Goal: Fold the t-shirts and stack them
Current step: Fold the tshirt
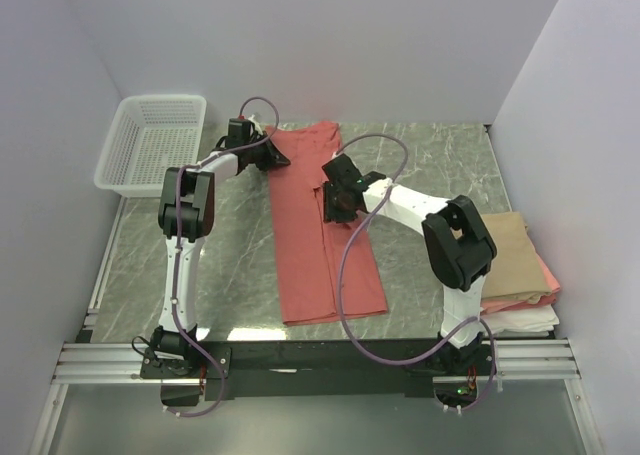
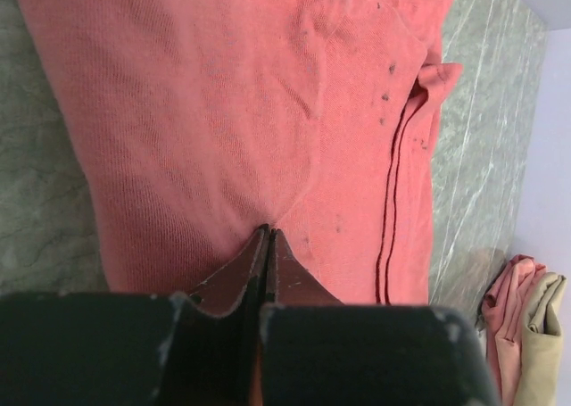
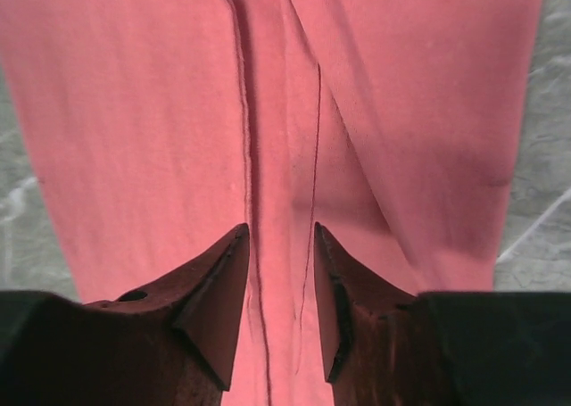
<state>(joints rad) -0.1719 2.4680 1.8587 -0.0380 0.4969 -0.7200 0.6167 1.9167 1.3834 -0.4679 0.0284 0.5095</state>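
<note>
— Pinching what, the left gripper (image 2: 268, 238)?
— The salmon shirt (image 1: 325, 245). Its jaws are clenched on cloth near the far left corner. The shirt lies folded lengthwise in the middle.
— And the right gripper (image 3: 279, 236)?
— Parted, straddling the centre fold's edges. Bare table (image 1: 440, 165) lies to its right, and the folded tees (image 1: 515, 260) sit stacked at the near right edge.

A robotics laboratory cell is shown. A grey-green marbled table (image 1: 440, 165) is closed in by plain pale walls (image 1: 320, 35) behind it and at both its sides. At the near edge of the table an aluminium rail (image 1: 100, 360) is mounted, and on it the left arm (image 1: 178, 275) and the right arm (image 1: 458, 243) are bolted. Purple cables (image 1: 340, 285) are hung loose along them.
</note>
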